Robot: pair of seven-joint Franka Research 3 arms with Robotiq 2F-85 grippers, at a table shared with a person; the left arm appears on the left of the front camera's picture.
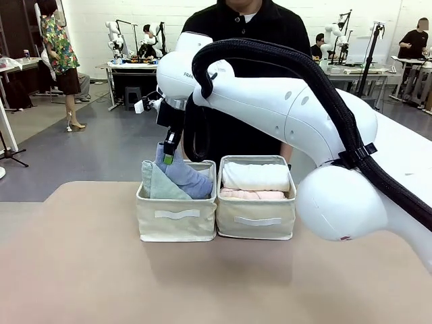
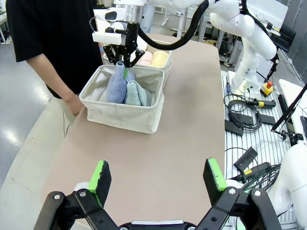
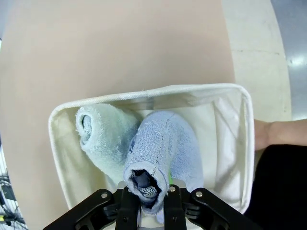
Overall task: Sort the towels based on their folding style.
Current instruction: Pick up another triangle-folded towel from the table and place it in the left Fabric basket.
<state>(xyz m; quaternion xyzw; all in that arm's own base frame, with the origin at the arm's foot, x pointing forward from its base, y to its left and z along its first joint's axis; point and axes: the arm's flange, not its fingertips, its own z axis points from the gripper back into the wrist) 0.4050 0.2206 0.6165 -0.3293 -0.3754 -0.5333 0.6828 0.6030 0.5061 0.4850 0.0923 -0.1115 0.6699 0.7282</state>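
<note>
Two beige baskets stand side by side mid-table. The left basket [image 1: 177,219] holds a pale teal cone-folded towel [image 1: 156,185] and a light blue one [image 1: 189,179]. My right gripper [image 1: 169,152] reaches across from the right and is shut on the light blue towel's top end [image 3: 163,148], above the basket's far side. In the right wrist view the teal towel [image 3: 103,134] lies beside it. The right basket [image 1: 256,219] holds a white roll [image 1: 256,177] over a pale pink one [image 1: 251,194]; a yellow roll [image 2: 159,58] shows too. My left gripper [image 2: 157,177] hovers open over bare table.
A person in black stands at the far side right behind the baskets, with one hand [image 2: 74,103] near the left basket's far corner. My right arm's big white links [image 1: 297,115] and black cable hose cross above the right basket. The near table surface [image 1: 202,283] is free.
</note>
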